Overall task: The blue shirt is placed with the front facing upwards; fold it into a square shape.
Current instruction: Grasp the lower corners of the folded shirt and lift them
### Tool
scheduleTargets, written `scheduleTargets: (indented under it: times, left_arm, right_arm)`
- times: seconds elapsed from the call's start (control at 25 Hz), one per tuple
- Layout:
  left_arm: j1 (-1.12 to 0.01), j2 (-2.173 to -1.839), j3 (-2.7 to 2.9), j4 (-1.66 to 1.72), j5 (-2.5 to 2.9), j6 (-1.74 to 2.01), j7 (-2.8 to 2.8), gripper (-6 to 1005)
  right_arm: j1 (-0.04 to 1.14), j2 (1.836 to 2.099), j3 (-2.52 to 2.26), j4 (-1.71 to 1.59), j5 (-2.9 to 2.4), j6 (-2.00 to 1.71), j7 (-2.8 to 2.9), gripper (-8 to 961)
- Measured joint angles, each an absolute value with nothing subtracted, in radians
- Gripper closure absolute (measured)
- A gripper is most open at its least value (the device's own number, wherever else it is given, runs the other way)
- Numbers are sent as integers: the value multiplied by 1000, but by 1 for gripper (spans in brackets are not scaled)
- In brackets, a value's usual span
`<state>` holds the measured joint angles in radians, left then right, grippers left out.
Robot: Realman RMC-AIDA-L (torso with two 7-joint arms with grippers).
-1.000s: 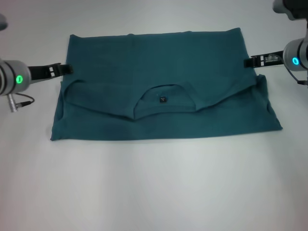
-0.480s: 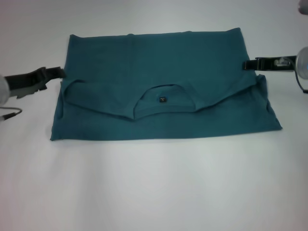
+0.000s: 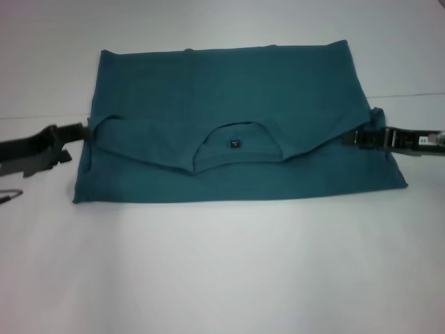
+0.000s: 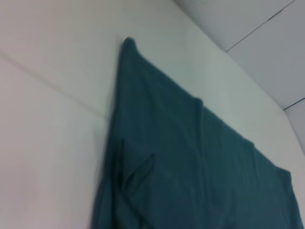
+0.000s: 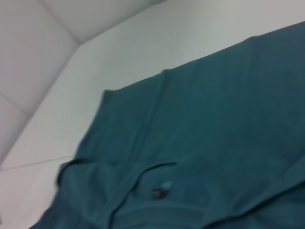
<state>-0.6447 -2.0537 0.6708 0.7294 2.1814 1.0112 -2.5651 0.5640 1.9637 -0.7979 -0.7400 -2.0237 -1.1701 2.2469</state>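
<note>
- The blue shirt (image 3: 236, 125) lies flat in the middle of the worktop (image 3: 229, 271), nearer the far edge. It is already folded once across: the collar and its small black neck label (image 3: 236, 144) sit about midway, on top of a lower layer that reaches toward the near edge.
- The left end effector (image 3: 76, 132) is at the shirt's left side, its tip at the edge of the cloth where the folded sleeve edge meets the lower layer. Whether it touches the cloth, and whether its fingers are spread or pressed together, cannot be told.
- The right end effector (image 3: 356, 139) mirrors it at the right side, its tip over the cloth edge. Its finger state cannot be told either.
- The step in hand looks like taking hold of both side edges for the next fold. To do it well, each side should catch every layer at the same height on the shirt, so the fold line runs straight and the result comes out square.
- Lifting both sides together and evenly should keep the collar region from bunching.
- Edges: the near hem runs fairly straight; the right near corner flares out past the upper layer.
- Room: bare worktop shows toward the near edge and on both sides, and nothing else stands on it in view.
</note>
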Motion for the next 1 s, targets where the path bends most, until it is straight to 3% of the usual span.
scheduleTargets:
  times: [1.0]
  left_arm:
    - [-656,-2059,705,574,2203,852,-2332,284]
  right_arm:
    - [550,1979,-754,-738,-2006,-1233,2162,388]
